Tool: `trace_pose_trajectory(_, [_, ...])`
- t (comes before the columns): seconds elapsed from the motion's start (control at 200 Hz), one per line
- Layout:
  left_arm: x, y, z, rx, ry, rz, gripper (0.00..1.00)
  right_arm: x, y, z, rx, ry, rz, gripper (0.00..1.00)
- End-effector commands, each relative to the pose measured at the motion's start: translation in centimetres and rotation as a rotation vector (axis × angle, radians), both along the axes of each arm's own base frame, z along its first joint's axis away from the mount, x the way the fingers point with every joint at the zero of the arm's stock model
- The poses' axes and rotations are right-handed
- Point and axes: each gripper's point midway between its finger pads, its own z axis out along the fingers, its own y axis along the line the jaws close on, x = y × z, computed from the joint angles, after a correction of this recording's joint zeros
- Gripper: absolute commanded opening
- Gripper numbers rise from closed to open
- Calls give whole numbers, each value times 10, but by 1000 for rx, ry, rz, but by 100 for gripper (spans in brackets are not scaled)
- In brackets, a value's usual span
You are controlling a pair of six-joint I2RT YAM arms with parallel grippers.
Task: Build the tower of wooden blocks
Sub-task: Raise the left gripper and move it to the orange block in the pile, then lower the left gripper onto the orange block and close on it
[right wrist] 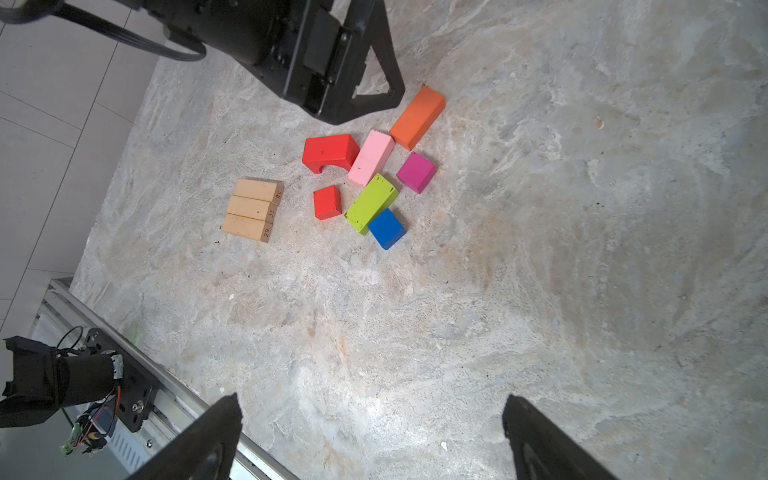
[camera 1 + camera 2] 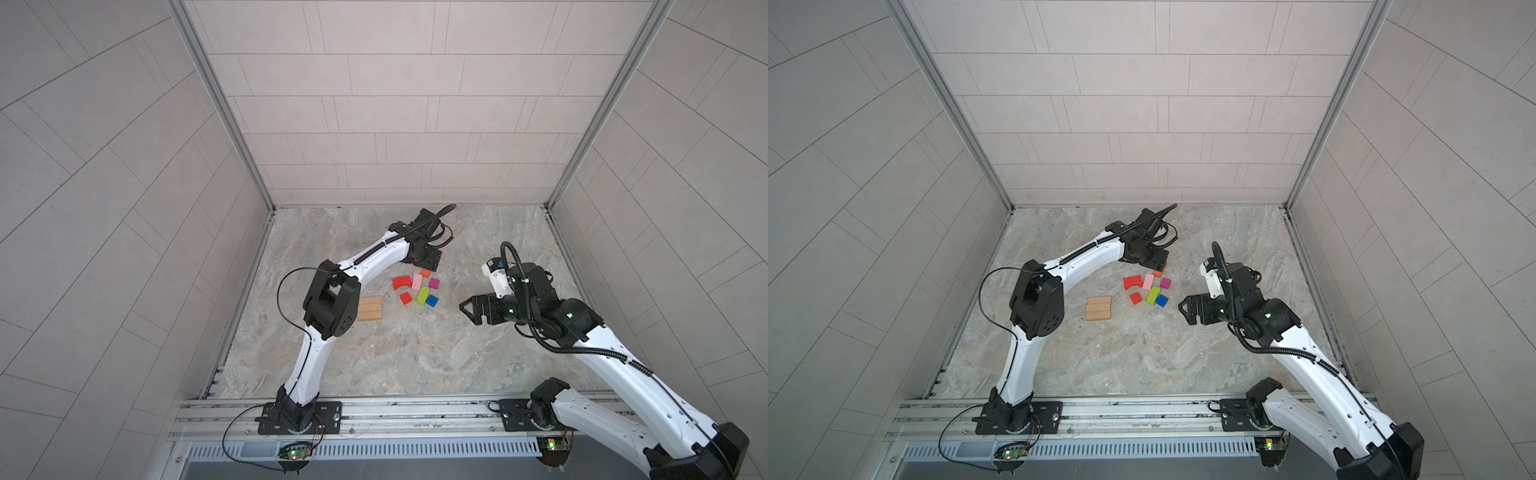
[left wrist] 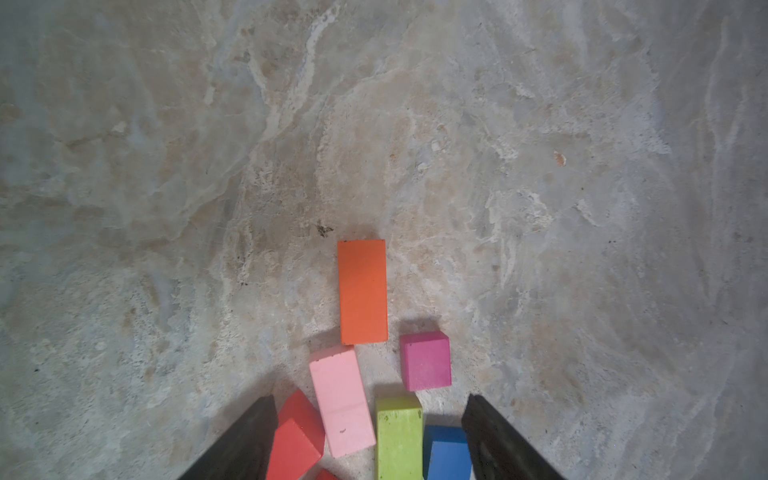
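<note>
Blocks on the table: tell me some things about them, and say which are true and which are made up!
1. The three tan bars lie side by side, touching. True.
2. The blue cube sits on top of the lime block. False: it rests on the table, right beside the lime block.
3. The pink block lies between the red arch and the magenta cube. True.
4. The right hand holds a block. False: it is open and empty, away from the blocks.
5. The blocks are already stacked up. False: none sits on another; they all lie on the table.
</note>
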Motion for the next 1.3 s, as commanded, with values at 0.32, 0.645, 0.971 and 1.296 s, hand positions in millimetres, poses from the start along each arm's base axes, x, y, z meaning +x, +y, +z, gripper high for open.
trace_pose_trajectory(0.32, [26, -14, -28, 30, -30, 12, 69, -5, -1, -1, 17, 8, -9, 99])
trace_pose_trajectory(0.645, [33, -15, -48, 43, -33, 30, 61, -6, -2, -1, 9, 10, -8, 99])
trace_pose_trajectory(0.971, [30, -13, -60, 61, -16, 36, 57, -6, -1, -5, 13, 19, -4, 99])
trace_pose_trajectory(1.296, [27, -18, -67, 58, 0, 32, 57, -6, -2, -6, 11, 17, -8, 99])
